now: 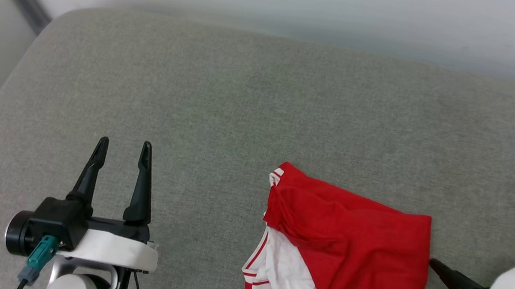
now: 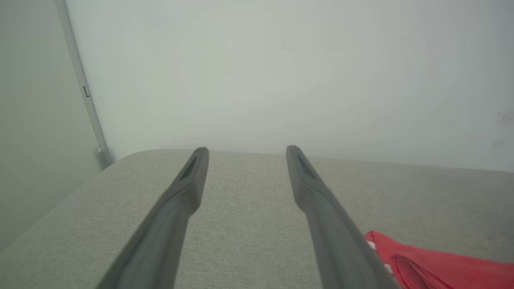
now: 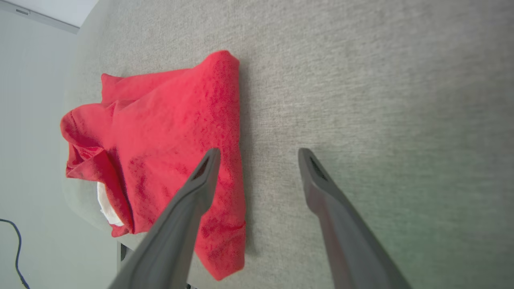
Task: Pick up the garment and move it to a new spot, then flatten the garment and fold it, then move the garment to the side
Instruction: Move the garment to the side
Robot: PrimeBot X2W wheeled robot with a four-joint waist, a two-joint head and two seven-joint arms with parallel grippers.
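The garment [image 1: 356,250], a red jersey, lies folded into a rough rectangle on a grey fabric-covered pad [image 1: 241,114], at the near right of the head view. The side turned up is plain red cloth, creased along its left part. At its near left corner a white sleeve layer [image 1: 285,267] shows from under the red, edged with red-and-white striped trim [image 1: 253,278]; a little more of that trim shows at the far left corner. In the right wrist view the jersey [image 3: 172,132] reaches the rounded edge of the pad.

The left gripper [image 1: 125,144] sits well to the left of the jersey, its fingers spread and empty, pointing away from the robot towards the pale wall [image 1: 301,0]. A teal connector [image 1: 41,248] plugs into its wrist. In the left wrist view the same gripper [image 2: 247,149] is over bare pad, with a corner of the jersey [image 2: 441,265] low on the right.

The right gripper [image 3: 260,151] is also released and holds nothing. One finger [image 3: 192,200] crosses the jersey's folded edge in the picture, the other is over bare pad. In the head view its dark fingertip [image 1: 456,281] points at the jersey's right edge, probably just short of touching it.
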